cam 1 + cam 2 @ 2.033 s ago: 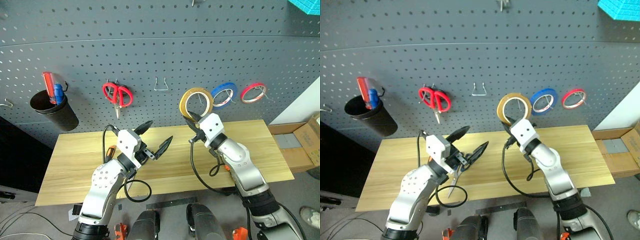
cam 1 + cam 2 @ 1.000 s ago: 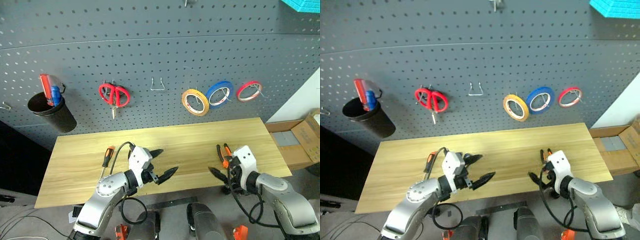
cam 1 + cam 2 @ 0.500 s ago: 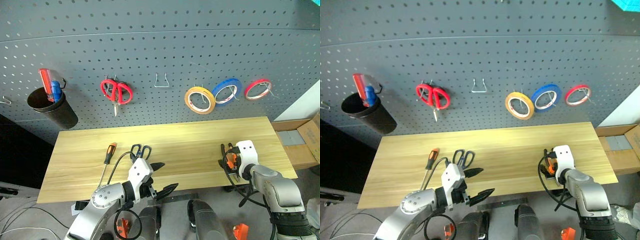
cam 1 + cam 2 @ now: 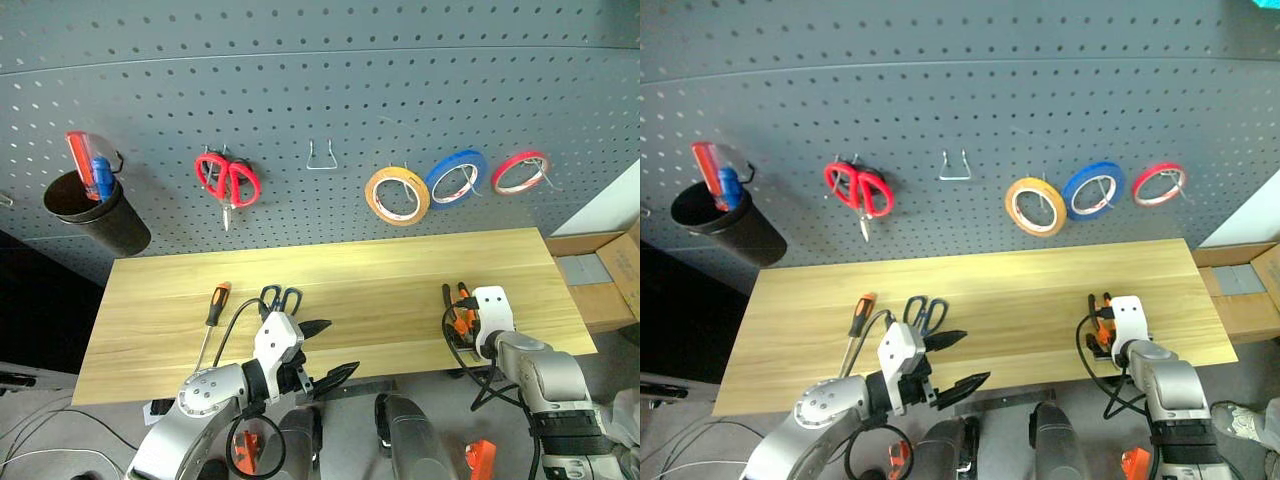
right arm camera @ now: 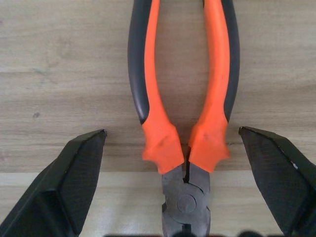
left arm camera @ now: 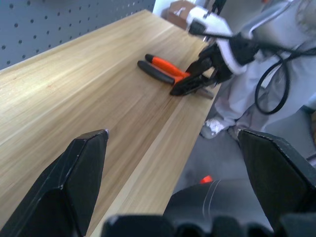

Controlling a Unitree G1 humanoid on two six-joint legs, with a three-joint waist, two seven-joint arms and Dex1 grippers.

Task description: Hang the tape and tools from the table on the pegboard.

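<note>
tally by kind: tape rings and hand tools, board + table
Tape rings: 3, tan-yellow, blue, red
Scissors: 2, red-handled, dark-handled
Pliers: 1
Orange-handled screwdriver: 1
Total: 7

Desk (image 4: 380,275) in front of us, pegboard (image 4: 300,100) behind it.
On the desk we see the screwdriver (image 4: 212,318) at left, the scissors (image 4: 280,298) just right of it, the pliers (image 5: 180,123) far right; above hang a cup (image 4: 95,212), other scissors (image 4: 228,182), a hook (image 4: 321,158) and three tape rings (image 4: 397,195).
</note>
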